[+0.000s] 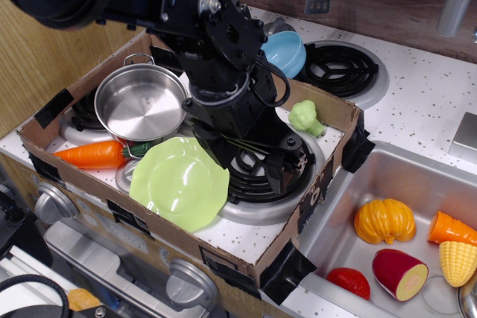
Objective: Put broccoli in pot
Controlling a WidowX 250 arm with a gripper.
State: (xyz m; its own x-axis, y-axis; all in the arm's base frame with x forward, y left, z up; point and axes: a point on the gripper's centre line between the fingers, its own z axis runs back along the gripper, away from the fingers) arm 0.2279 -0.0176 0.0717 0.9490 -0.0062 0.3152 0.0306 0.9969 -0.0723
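Knobs [186, 282] on the toy stove's front sit closest to me, just below the near wall of a low cardboard tray [223, 252] that fences in the burners. Inside it, near the front edge, a lime-green plate [179, 182] overlaps a coil burner [257, 176], with a toy carrot [93, 154] at the tray's left corner. The pot [140, 102] stands empty toward the back left, so nothing of the job looks done yet. The broccoli [306, 118] lies on the white surface by the tray's right wall, well apart from the pot. Between them the black arm reaches down, and its gripper [282, 163] hangs low over the burner, near the broccoli but not touching it. I cannot tell whether the jaws are apart or together; black on black hides them. The arm also covers part of a light-blue bowl [287, 53]. Off the right edge, the sink [350, 184] holding toy vegetables is cut off.
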